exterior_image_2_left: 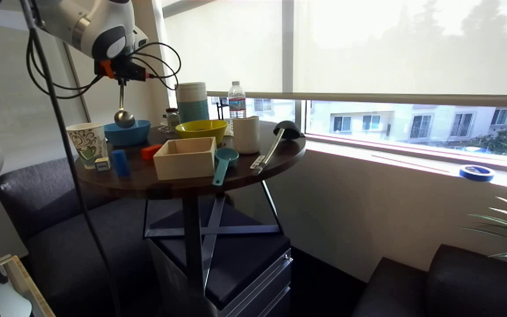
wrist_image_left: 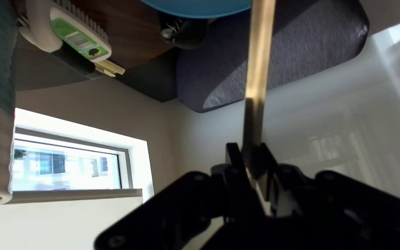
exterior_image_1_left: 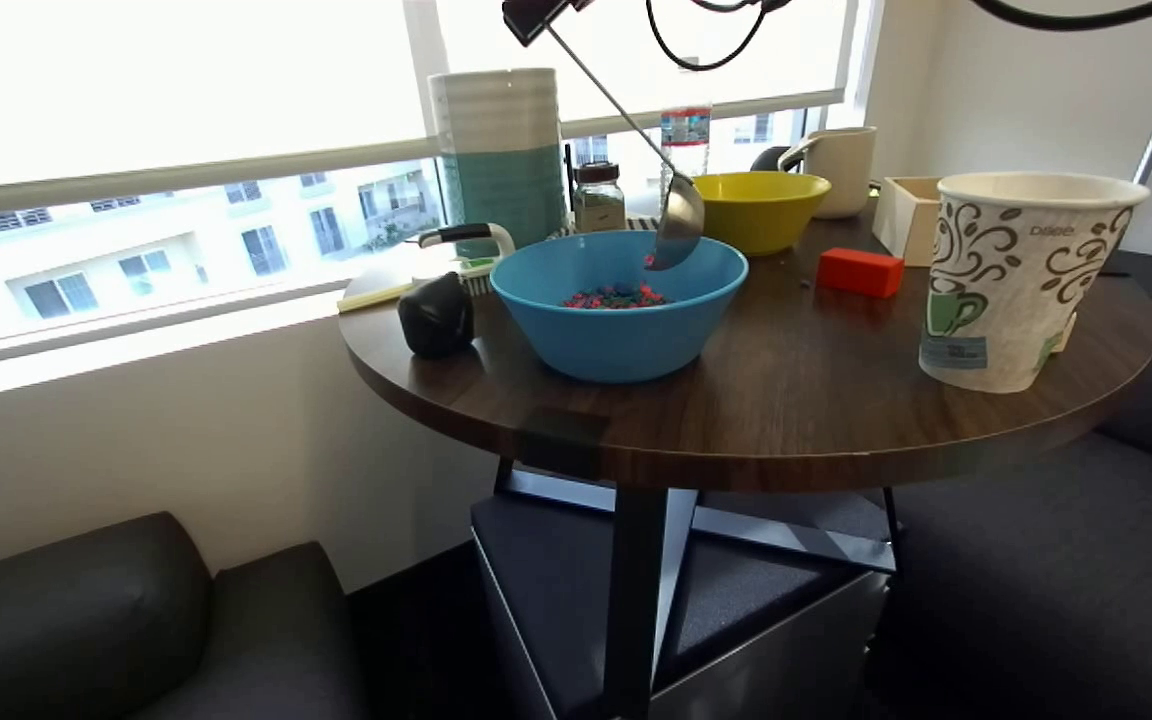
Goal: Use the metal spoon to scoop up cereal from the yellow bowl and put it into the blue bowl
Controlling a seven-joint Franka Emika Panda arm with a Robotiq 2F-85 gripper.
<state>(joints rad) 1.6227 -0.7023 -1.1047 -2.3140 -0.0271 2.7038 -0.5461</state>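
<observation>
The gripper (wrist_image_left: 252,152) stands narrow, pinching the long handle of the metal spoon (exterior_image_1_left: 681,222). Taking the blue bowl (exterior_image_1_left: 616,345) as the centre of a clock face in an exterior view, the spoon's deep end hangs steeply tilted at 1 o'clock, its lower lip over the bowl. Cereal (exterior_image_1_left: 616,297) lies as a speckled patch in the bottom of the blue bowl, and a little red shows at the spoon's lip, too small to say whether clinging or falling. The yellow bowl (exterior_image_1_left: 761,215) sits near, at 2 o'clock on the table (exterior_image_1_left: 806,385), with a gap between the 2 bowls.

I take this as the tipping-out step, still under way. The main risk is the grip: the handle is thin and the weight hangs well below the gripper, so a knock could roll or swing the spoon in the pinch. Whether it touches the rim I cannot tell from these angles; if so, a sideways pull could drag the blue bowl. Bits on the lip could drop onto the table if the arm turns toward 2 o'clock too soon. Too low a path there could strike the yellow bowl and spill it.
</observation>
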